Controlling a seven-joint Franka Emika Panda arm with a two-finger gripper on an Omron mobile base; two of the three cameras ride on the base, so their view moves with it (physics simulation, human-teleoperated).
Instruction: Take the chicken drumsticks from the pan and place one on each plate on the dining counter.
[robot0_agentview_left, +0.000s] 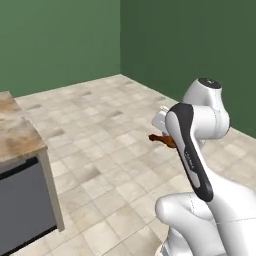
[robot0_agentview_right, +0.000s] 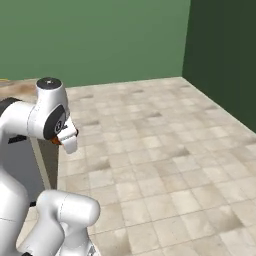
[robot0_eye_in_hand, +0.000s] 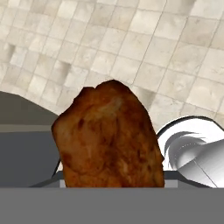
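Note:
A reddish-brown glazed chicken drumstick (robot0_eye_in_hand: 109, 138) sits large and close in the hand view, hanging above the tiled floor. In the left base view the same drumstick (robot0_agentview_left: 161, 139) pokes out to the left from behind my forearm. My gripper (robot0_agentview_left: 165, 135) is shut on it, with the fingers mostly hidden by the arm. A small orange bit of the drumstick (robot0_agentview_right: 55, 140) shows under the hand in the right base view. The pan and the plates are out of view.
A corner of the dining counter (robot0_agentview_left: 17, 135), with a beige-brown marbled top and a dark grey front panel (robot0_agentview_left: 22, 200), stands at the left. Its edge (robot0_agentview_right: 20, 86) shows behind my arm. Beige tiled floor (robot0_agentview_left: 105, 145) runs to the green walls (robot0_agentview_right: 100, 35).

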